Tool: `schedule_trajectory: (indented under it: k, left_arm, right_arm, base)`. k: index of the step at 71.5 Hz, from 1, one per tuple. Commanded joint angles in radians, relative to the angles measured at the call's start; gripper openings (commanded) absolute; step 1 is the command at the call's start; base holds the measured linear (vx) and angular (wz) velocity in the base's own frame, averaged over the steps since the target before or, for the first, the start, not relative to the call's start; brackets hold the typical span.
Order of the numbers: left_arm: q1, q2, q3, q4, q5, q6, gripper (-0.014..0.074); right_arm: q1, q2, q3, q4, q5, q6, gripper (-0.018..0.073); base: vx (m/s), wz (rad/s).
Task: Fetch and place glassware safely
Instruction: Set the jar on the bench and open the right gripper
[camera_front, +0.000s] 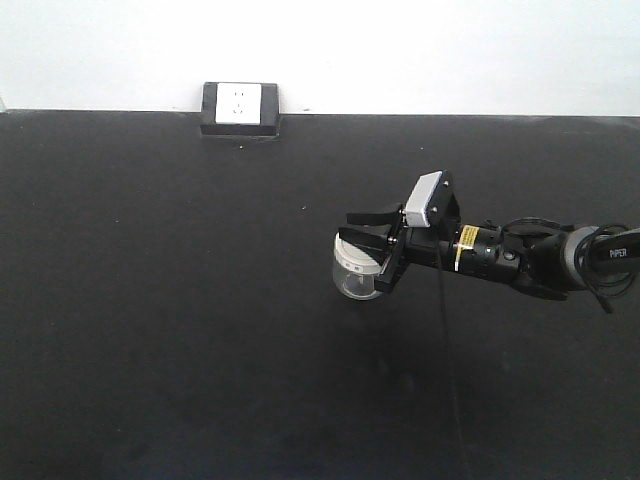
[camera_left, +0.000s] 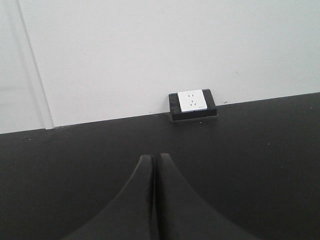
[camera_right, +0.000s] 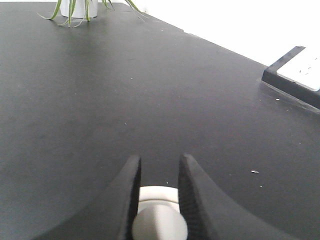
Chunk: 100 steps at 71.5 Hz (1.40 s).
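The glassware, a small clear glass jar (camera_front: 357, 280) with a cream-white lid (camera_front: 357, 252), is right of centre on the black table. My right gripper (camera_front: 364, 254) reaches in from the right and is shut on it at the lid. In the right wrist view the lid (camera_right: 159, 196) and its round knob (camera_right: 160, 226) sit between the black fingers (camera_right: 127, 190) of my right gripper (camera_right: 160, 159). I cannot tell whether the jar rests on the table or hangs just above it. My left gripper (camera_left: 154, 157) is shut and empty over bare table, and it does not show in the front view.
A black box with a white socket plate (camera_front: 239, 107) sits at the table's back edge against the white wall; it also shows in the left wrist view (camera_left: 192, 104) and the right wrist view (camera_right: 295, 75). A potted plant (camera_right: 80, 7) stands at a far corner.
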<state>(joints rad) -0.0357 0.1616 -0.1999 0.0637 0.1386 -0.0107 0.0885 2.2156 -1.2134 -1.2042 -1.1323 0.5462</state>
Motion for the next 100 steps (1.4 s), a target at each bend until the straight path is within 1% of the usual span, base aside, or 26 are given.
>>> schedule_trajectory:
  k: [1, 8, 12, 13, 14, 19, 25, 28, 43, 53, 62, 69, 77, 85, 90, 96, 99, 100]
  left_arm:
    - [0.001, 0.013, -0.029, -0.006, -0.070, -0.009, -0.0007]
    - [0.001, 0.013, -0.029, -0.006, -0.070, -0.009, -0.0007]
    - [0.001, 0.013, -0.029, -0.006, -0.070, -0.009, -0.0007]
    - [0.001, 0.013, -0.029, -0.006, -0.070, -0.009, -0.0007]
    - [0.001, 0.013, -0.029, -0.006, -0.070, -0.009, -0.0007]
    - [0.001, 0.013, -0.029, -0.006, -0.070, -0.009, -0.0007]
    - [0.001, 0.013, -0.029, -0.006, -0.070, -0.009, -0.0007]
    - [0.001, 0.013, -0.029, -0.006, -0.070, -0.009, -0.0007]
    - [0.001, 0.013, -0.029, -0.006, -0.070, -0.009, -0.0007]
    - [0.001, 0.013, -0.029, -0.006, -0.070, -0.009, -0.0007]
    - [0.001, 0.013, -0.029, -0.006, -0.070, -0.009, -0.0007]
    - [0.001, 0.013, -0.029, -0.006, -0.070, -0.009, -0.0007]
    - [0.001, 0.013, -0.029, -0.006, -0.070, -0.009, -0.0007]
    - [0.001, 0.013, -0.029, -0.006, -0.070, -0.009, -0.0007]
    - [0.001, 0.013, -0.029, -0.006, -0.070, -0.009, -0.0007]
    - [0.001, 0.013, -0.029, -0.006, -0.070, -0.009, -0.0007]
    - [0.001, 0.013, -0.029, -0.006, -0.070, -0.009, -0.0007]
    - [0.001, 0.013, -0.029, -0.006, -0.070, -0.009, -0.0007]
  right_arm:
    - [-0.003, -0.059, -0.024, 0.046, -0.093, -0.004, 0.0261]
    - [-0.003, -0.059, -0.024, 0.049, -0.093, -0.003, 0.0400]
    - [-0.003, -0.059, -0.024, 0.053, -0.093, -0.003, 0.0496]
    - [-0.003, -0.059, -0.024, 0.056, -0.093, -0.003, 0.0508]
    - [-0.003, -0.059, -0.024, 0.059, -0.093, -0.003, 0.0542]
    - [-0.003, -0.059, -0.024, 0.075, -0.093, -0.003, 0.0633]
    - [-0.003, -0.059, -0.024, 0.083, -0.093, -0.003, 0.0711]
    - [-0.003, -0.059, -0.024, 0.084, -0.093, -0.003, 0.0732]
    - [-0.003, -0.059, -0.024, 0.083, -0.110, -0.003, 0.0710]
    - [-0.003, -0.077, -0.023, 0.086, -0.129, 0.014, 0.0664]
    - [-0.003, -0.121, -0.022, 0.086, -0.120, 0.041, 0.0600]
    - [-0.004, -0.168, -0.022, 0.086, -0.105, 0.079, 0.0547]
    - [-0.004, -0.229, -0.022, 0.078, -0.065, 0.143, 0.0463]
    - [-0.004, -0.291, -0.022, 0.051, -0.022, 0.210, 0.0333]
    - [-0.004, -0.324, -0.022, 0.027, -0.001, 0.242, 0.0215]
    - [-0.004, -0.361, -0.022, -0.008, -0.001, 0.289, 0.0050]
    - [-0.004, -0.378, -0.022, -0.025, -0.001, 0.309, -0.0015]
    - [-0.004, -0.383, -0.022, -0.029, -0.001, 0.318, -0.0015]
  base:
    - [0.00, 0.00]
    - [0.00, 0.00]
    - [0.00, 0.00]
    - [0.00, 0.00]
    - [0.00, 0.00]
    - [0.00, 0.00]
    - [0.00, 0.00]
    - [0.00, 0.00]
    - [0.00, 0.00]
    - [0.00, 0.00]
    - [0.00, 0.00]
    - [0.00, 0.00]
    - [0.00, 0.00]
    - [0.00, 0.00]
    - [0.00, 0.00]
    - [0.00, 0.00]
    - [0.00, 0.00]
    - [0.00, 0.00]
